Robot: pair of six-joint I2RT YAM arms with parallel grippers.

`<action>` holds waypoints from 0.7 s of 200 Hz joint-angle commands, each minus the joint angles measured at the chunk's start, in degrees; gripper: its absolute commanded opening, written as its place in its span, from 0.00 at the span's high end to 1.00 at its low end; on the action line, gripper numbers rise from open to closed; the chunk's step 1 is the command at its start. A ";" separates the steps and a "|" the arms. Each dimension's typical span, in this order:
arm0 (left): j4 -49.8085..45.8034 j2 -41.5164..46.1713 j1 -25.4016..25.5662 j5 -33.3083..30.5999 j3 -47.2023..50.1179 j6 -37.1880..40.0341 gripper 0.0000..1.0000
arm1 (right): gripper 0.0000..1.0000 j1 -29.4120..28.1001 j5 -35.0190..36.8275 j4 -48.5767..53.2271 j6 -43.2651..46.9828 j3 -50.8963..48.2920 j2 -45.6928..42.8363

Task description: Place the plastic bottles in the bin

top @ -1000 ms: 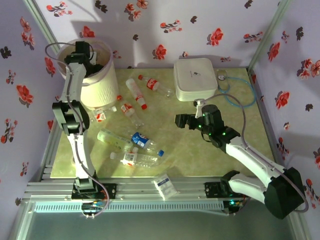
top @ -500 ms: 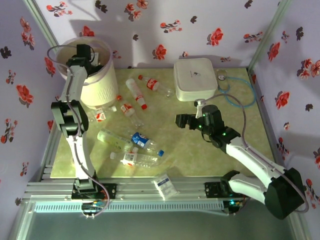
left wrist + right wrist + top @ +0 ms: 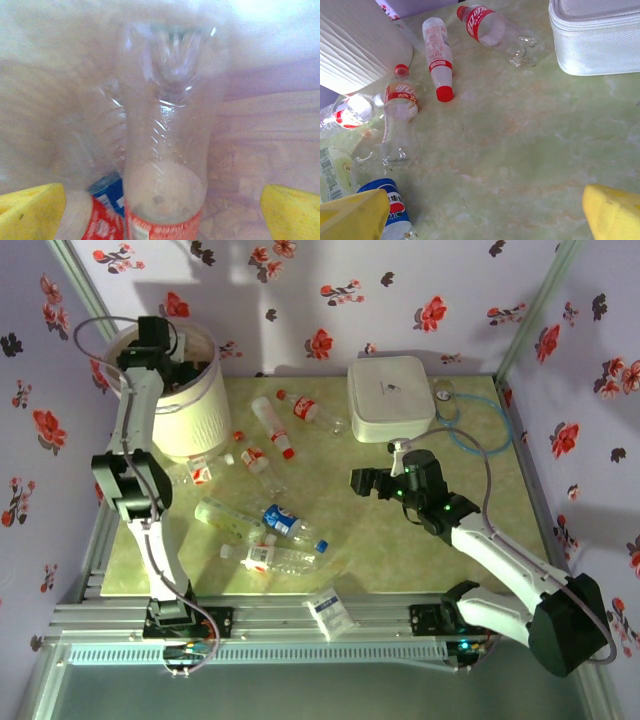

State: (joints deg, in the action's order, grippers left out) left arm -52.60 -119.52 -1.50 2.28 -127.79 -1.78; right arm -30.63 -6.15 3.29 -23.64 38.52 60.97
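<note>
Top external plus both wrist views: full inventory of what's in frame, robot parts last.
bin: 1, cream-white, far-left of table.
plastic bottles: 7 lying on the table, clear, mostly red caps and labels, between bin and centre; includes blue-labelled bottle and greenish bottle.
bottles in bin: at least 2, clear, red labels; full count hidden.
box: 1, white, far centre-right.
tube: 1, pale blue, looped right of box.
packet: 1, white-blue, near rail.
left gripper: open, in the bin mouth.
right gripper: open, empty, over table centre.
</note>
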 commanded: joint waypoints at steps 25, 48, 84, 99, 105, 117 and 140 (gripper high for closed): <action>-5.40 7.58 0.17 -2.46 -9.10 2.92 0.00 | 0.01 0.40 1.20 -1.90 -0.08 0.54 1.31; -7.11 9.78 0.34 -2.96 -12.57 2.45 0.00 | 0.01 0.40 0.97 -2.41 -0.11 1.10 2.37; -7.00 16.64 3.25 -8.16 -13.86 1.82 0.00 | 0.01 0.43 1.09 -2.84 -0.27 1.49 3.52; -6.91 19.23 6.79 -10.98 -14.04 1.58 0.01 | 0.01 0.41 1.64 -2.86 -0.41 1.55 4.02; -6.83 20.23 8.63 -12.09 -14.04 1.37 0.03 | 0.01 0.48 1.99 -2.98 -0.56 1.62 4.17; -6.28 21.70 13.09 -15.04 -13.75 1.12 0.06 | 0.01 0.61 2.72 -3.28 -1.25 1.54 4.33; -4.45 22.19 21.75 -18.45 -12.05 -0.63 0.08 | 0.01 1.59 3.90 -3.98 -3.64 1.03 4.09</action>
State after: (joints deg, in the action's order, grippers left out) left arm -58.24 -98.35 13.30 -10.48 -140.16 -0.91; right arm -30.30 -4.97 2.02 -24.60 38.63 65.10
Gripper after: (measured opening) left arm 0.926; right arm 0.993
